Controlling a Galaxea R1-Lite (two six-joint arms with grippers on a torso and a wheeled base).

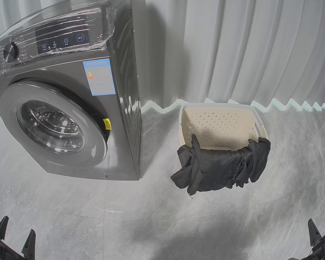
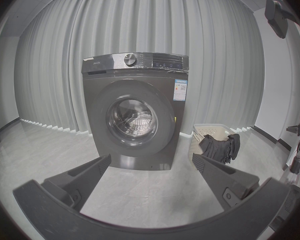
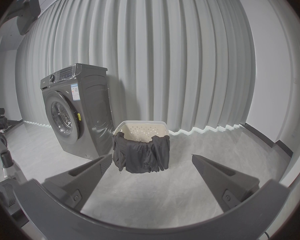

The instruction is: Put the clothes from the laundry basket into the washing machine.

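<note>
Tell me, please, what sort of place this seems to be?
Probably a staged laundry corner, perhaps a test room: a grey front-loading washing machine partly wrapped in plastic film, a cream perforated plastic laundry basket with dark clothes draped over its rim, and pleated white curtains behind.

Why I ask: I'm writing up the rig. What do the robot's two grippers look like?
The left gripper and right gripper look alike: dark grey, matte, each with two wedge-shaped fingers tapering to a point, ridged along the inner faces near the tips. Each finger has a small round screw at its base and sits on a broad curved dark bar.
</note>
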